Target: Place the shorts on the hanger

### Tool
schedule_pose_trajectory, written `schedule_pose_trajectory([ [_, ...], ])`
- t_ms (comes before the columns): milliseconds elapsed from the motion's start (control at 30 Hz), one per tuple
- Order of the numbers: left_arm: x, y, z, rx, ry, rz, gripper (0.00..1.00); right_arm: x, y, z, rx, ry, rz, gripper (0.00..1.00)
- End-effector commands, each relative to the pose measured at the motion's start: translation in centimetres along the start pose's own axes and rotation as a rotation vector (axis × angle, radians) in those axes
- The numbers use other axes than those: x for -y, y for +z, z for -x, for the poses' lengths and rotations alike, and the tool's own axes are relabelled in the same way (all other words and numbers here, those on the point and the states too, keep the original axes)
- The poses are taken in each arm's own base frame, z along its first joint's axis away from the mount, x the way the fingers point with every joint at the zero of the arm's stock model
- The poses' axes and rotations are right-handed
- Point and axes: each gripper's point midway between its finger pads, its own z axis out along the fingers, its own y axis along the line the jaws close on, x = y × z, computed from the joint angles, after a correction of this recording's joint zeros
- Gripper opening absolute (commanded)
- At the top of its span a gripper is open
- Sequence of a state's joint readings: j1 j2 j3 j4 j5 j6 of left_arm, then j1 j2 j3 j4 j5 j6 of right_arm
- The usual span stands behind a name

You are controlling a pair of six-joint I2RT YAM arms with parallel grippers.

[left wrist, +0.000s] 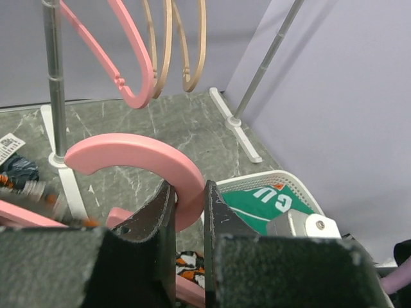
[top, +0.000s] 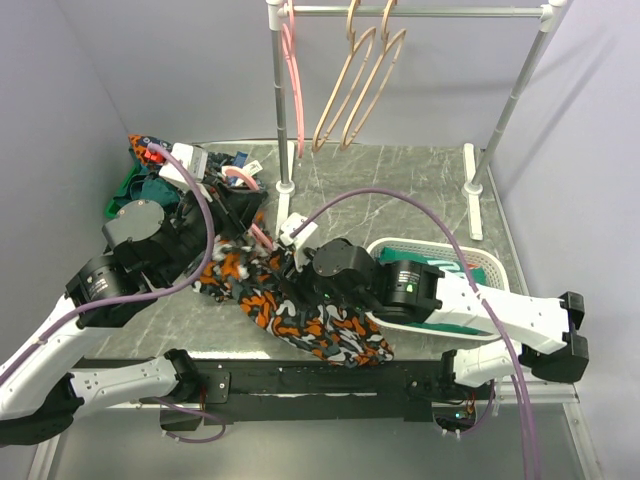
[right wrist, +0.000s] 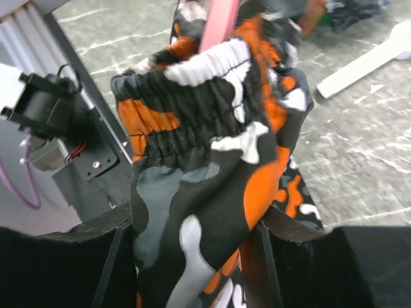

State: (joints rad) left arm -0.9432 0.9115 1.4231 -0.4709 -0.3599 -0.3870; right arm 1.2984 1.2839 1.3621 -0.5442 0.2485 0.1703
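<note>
Pinching the hanger point(left wrist: 128, 157) steady in the left claw point(left wrist: 189, 192), the shorts point(right wrist: 205, 160) in the right claw point(right wrist: 192, 221) for threading over it.

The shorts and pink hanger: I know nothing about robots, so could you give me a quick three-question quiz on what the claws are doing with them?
1. True or false: the left claw is shut on the hook of the pink hanger.
2. What does the right claw grip? A) the green jersey B) the shorts C) the white basket
3. How many beige hangers hang on the rail?

Key: 1 true; 2 B; 3 two.
</note>
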Motion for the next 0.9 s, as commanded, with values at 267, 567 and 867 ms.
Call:
schedule_pose_trajectory([
  [267, 1.8, -0.9, 3.1, 0.081, -0.055, -0.08, 0.94, 1.7, -5.8, 4.4, 0.177, 0.083, -0.037, 0.0],
  [567, 1.8, -3.3, 5.8, 0.141, -0.064, -0.101, 0.96, 2.8, -11.6, 2.1, 0.145, 0.172, 0.009, 0.0],
  [867, 1.3, -3.4, 5.2, 0.145, -0.067, -0.088, 0.97, 7.6, -16.7, 0.1, 0.19, 0.319, -0.17, 0.0],
])
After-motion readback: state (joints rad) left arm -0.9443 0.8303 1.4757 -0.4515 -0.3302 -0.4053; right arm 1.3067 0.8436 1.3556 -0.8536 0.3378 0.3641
